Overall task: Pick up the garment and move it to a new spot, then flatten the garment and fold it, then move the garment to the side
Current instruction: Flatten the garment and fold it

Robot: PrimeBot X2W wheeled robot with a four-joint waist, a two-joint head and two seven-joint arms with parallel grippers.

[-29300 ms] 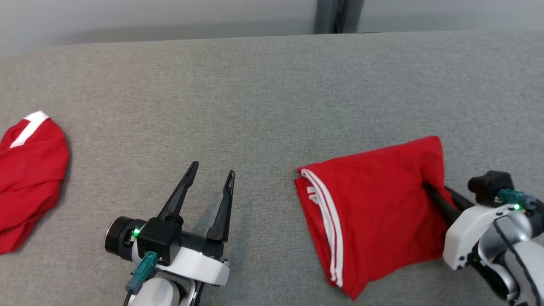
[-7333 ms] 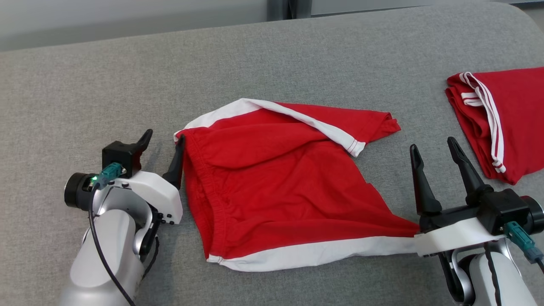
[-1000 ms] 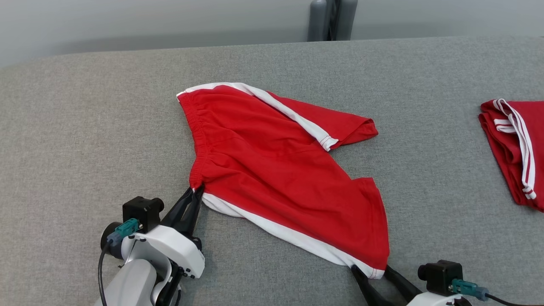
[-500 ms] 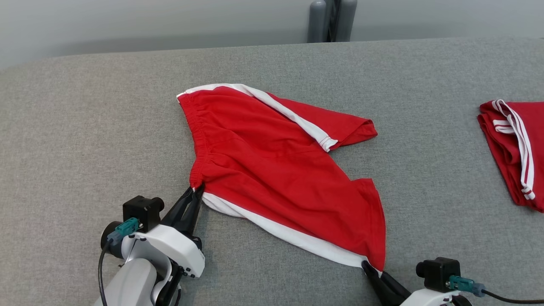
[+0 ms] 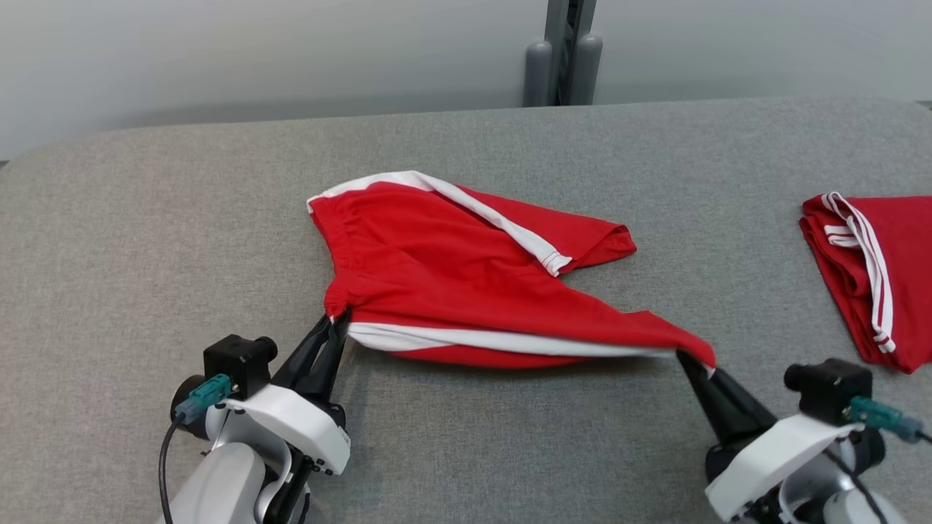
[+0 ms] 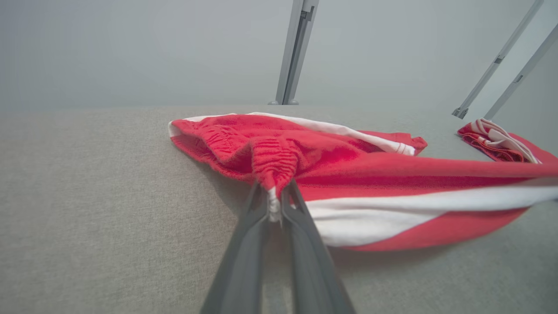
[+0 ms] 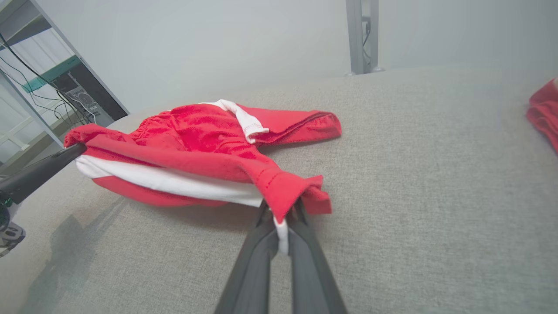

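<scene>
The garment [image 5: 466, 284] is a pair of red shorts in a soft, matte knit. It has a gathered elastic waistband at its left end and a broad white band down each side. It lies mid-counter, its far half resting in loose folds, with one leg opening forming a flattened loop toward the right. Its near edge is drawn into a taut, narrow ridge running left to right and raised off the surface, with shadow beneath it.

The left gripper [image 5: 336, 320] has its jaws pinched together on the puckered near corner of the waistband, where the white band begins [image 6: 274, 198]. The right gripper [image 5: 688, 362] has its jaws clamped on the stitched hem corner of the near leg, the cloth bunching over the dark tapered tips [image 7: 281, 213].

The counter [image 5: 145, 240] is covered in grey, coarse-woven fabric with a rounded far edge. A second red garment [image 5: 874, 269], folded, with thin white stripes, lies well apart at the right. A grey metal post [image 5: 562, 65] stands behind against a pale wall.
</scene>
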